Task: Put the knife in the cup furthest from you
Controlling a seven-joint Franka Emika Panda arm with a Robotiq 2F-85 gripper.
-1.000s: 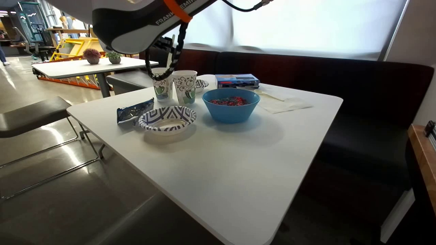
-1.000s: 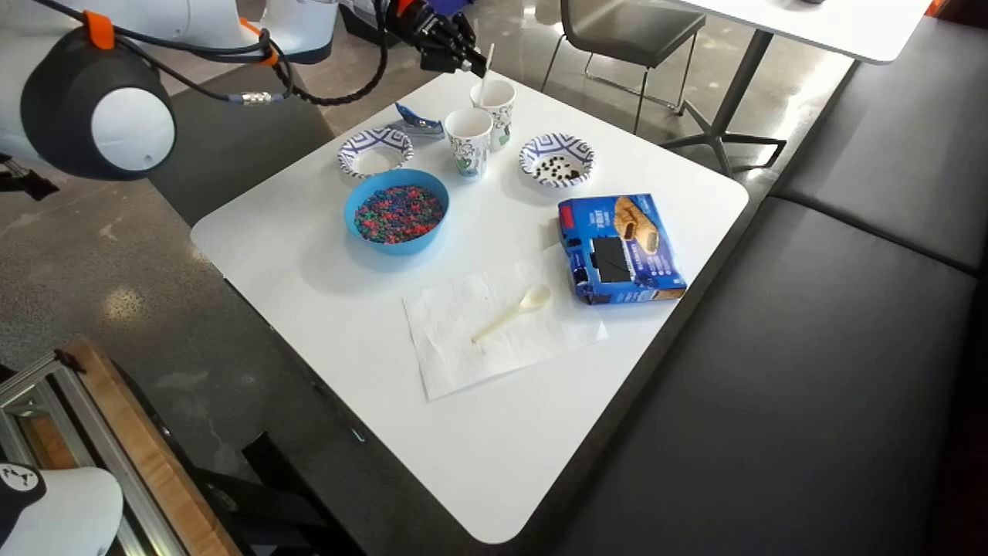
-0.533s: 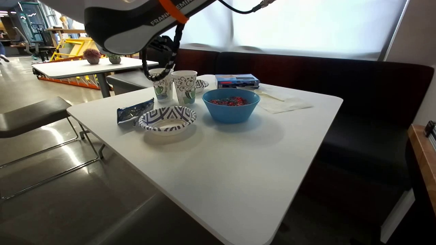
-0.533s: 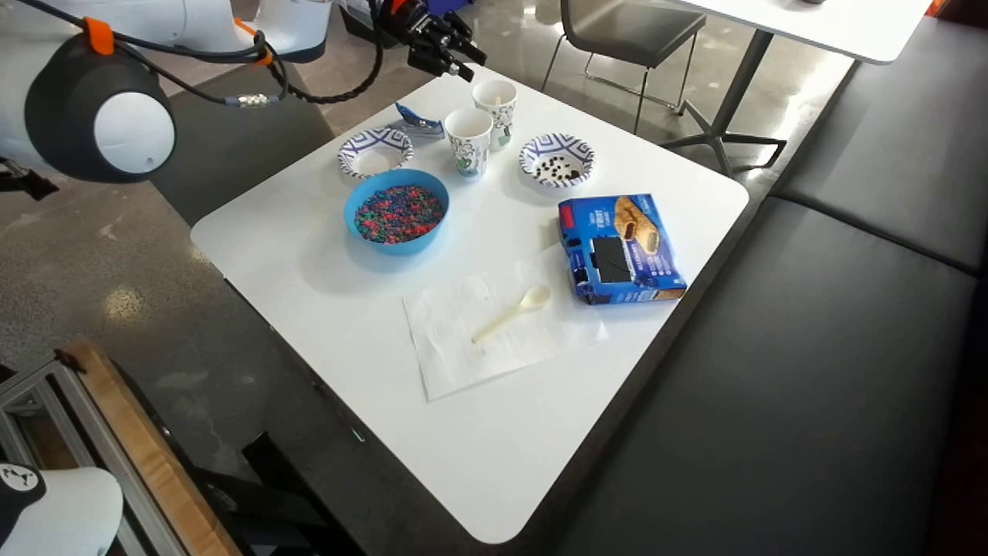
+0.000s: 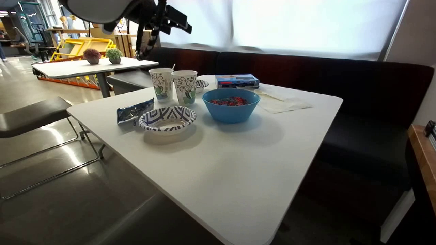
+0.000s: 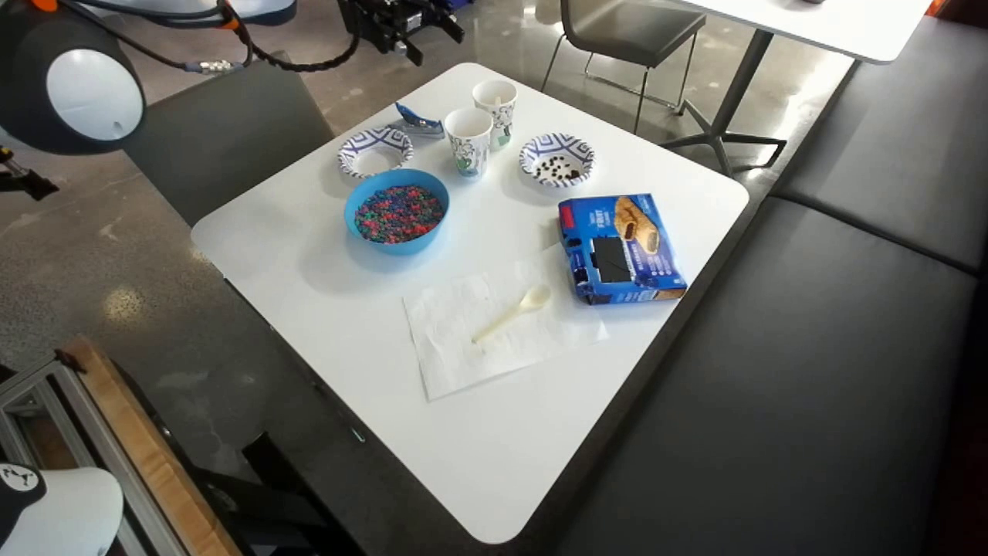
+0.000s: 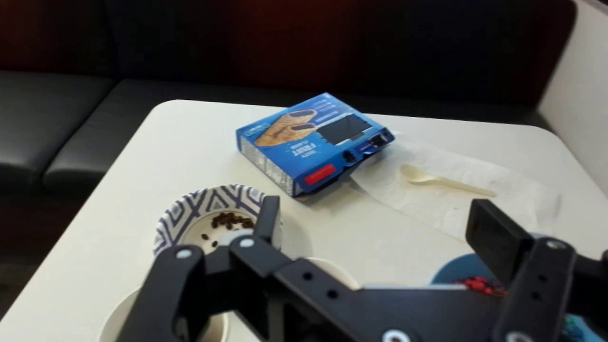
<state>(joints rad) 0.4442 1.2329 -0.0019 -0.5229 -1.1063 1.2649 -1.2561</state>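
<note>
The white knife (image 6: 498, 100) stands inside the patterned paper cup (image 6: 502, 129) furthest back, leaning on its inner wall. Just the tip of the knife (image 5: 174, 66) pokes above that cup's rim in an exterior view. Close beside it is a similar paper cup (image 5: 185, 89). My gripper (image 6: 436, 42) hangs above and to one side of the cups, touching neither. In the wrist view the gripper (image 7: 377, 211) has its fingers spread wide, nothing between them; both cups are partly hidden behind it there.
On the table sit a blue bowl (image 5: 231, 114) of coloured bits, a patterned paper bowl (image 6: 556, 140) with dark bits, another paper bowl (image 6: 376, 137), and a foil wrapper (image 5: 134, 112). A blue box (image 6: 617, 251) lies near a spoon (image 6: 513, 313) on a napkin (image 6: 448, 359).
A second ago the gripper was shut on the upright knife at the far cup. It has let go, the knife has dropped lower into the cup, and the arm has risen and drawn away.
</note>
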